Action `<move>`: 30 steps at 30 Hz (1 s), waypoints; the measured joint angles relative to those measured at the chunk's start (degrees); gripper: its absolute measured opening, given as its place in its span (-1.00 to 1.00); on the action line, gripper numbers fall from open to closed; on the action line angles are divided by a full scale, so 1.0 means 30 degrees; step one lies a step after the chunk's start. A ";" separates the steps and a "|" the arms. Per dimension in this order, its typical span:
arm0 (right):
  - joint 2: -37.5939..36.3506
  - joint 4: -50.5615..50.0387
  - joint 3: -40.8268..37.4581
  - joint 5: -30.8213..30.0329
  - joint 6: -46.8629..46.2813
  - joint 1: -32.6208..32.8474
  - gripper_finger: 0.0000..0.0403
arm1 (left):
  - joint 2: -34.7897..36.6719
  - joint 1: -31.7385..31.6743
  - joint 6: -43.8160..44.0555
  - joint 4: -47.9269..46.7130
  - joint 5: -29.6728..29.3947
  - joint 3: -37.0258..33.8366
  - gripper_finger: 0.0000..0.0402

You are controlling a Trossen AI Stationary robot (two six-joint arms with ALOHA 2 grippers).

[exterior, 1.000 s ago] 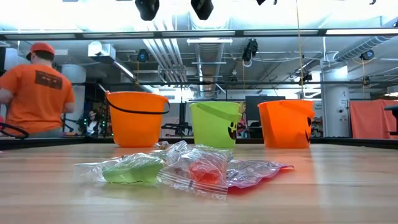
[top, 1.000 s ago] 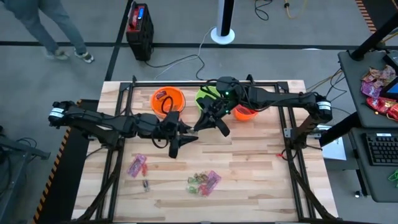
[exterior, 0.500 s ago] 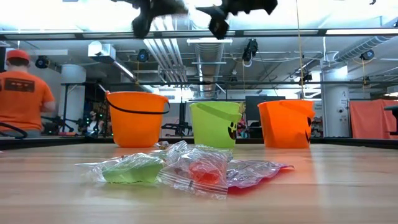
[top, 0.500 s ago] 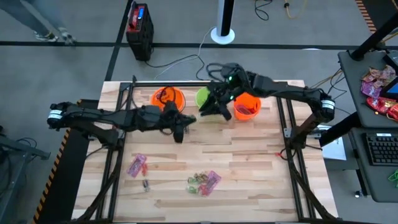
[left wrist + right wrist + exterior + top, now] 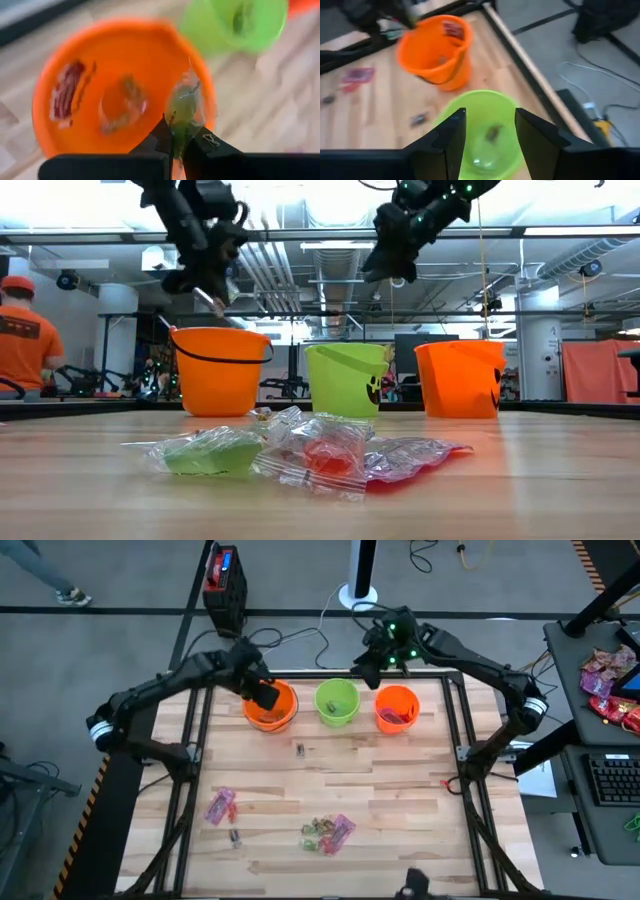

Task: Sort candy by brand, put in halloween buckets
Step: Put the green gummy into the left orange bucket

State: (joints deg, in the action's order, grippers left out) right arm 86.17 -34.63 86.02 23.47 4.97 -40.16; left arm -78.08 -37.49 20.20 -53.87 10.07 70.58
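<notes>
Three halloween buckets stand in a row at the table's far side: a left orange bucket (image 5: 270, 706), a lime green one (image 5: 337, 701) and a right orange one (image 5: 397, 708). My left gripper (image 5: 264, 694) hangs above the left orange bucket (image 5: 100, 95), shut on a green candy (image 5: 184, 106) in a clear wrapper. My right gripper (image 5: 490, 131) stands open above the green bucket (image 5: 479, 107), which holds a small piece. More candy lies on the table: a small piece (image 5: 299, 748), a pink packet (image 5: 221, 805) and a mixed pile (image 5: 330, 832). My left gripper pinches the near end of the candy's clear wrapper (image 5: 178, 134) between its two fingertips. The fingers point down from above. The candy sticks out beyond them, lifted clear, over the opening of the left orange bucket.
The left orange bucket holds some packets (image 5: 70, 95); the right orange one holds pink packets (image 5: 400, 715). A black frame (image 5: 455, 730) runs along the table's edges. A person in an orange shirt (image 5: 25, 340) stands in the room behind. Free wood lies in the table's middle.
Both grippers have left the table's middle, where they stood close together. My left gripper has sunk and gone toward the far edge, over the left orange bucket, with the green candy. My right gripper has gone down and toward the far edge, past the green bucket.
</notes>
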 joint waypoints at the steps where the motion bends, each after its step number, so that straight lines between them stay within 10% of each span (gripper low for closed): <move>1: 0.0074 0.0055 -0.0007 -0.0162 0.0090 -0.0296 -0.21 | -0.0345 -0.0283 -0.1073 -0.0776 0.0846 0.0224 -1.00; 18: 0.1255 0.1042 -0.0022 -0.0882 -0.0015 -0.3534 -0.26 | -0.5431 -0.1168 -0.8942 -0.3420 0.1812 0.3158 -1.00; 30: 0.1574 0.1057 -0.0032 -0.0846 -0.0189 -0.3638 -0.22 | -0.5984 -0.1411 -0.9057 -0.3277 0.0835 0.2741 -0.87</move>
State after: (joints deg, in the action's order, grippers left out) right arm 90.89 -31.46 85.92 20.93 4.40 -51.07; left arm -96.03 -41.72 -6.97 -63.71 12.58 78.81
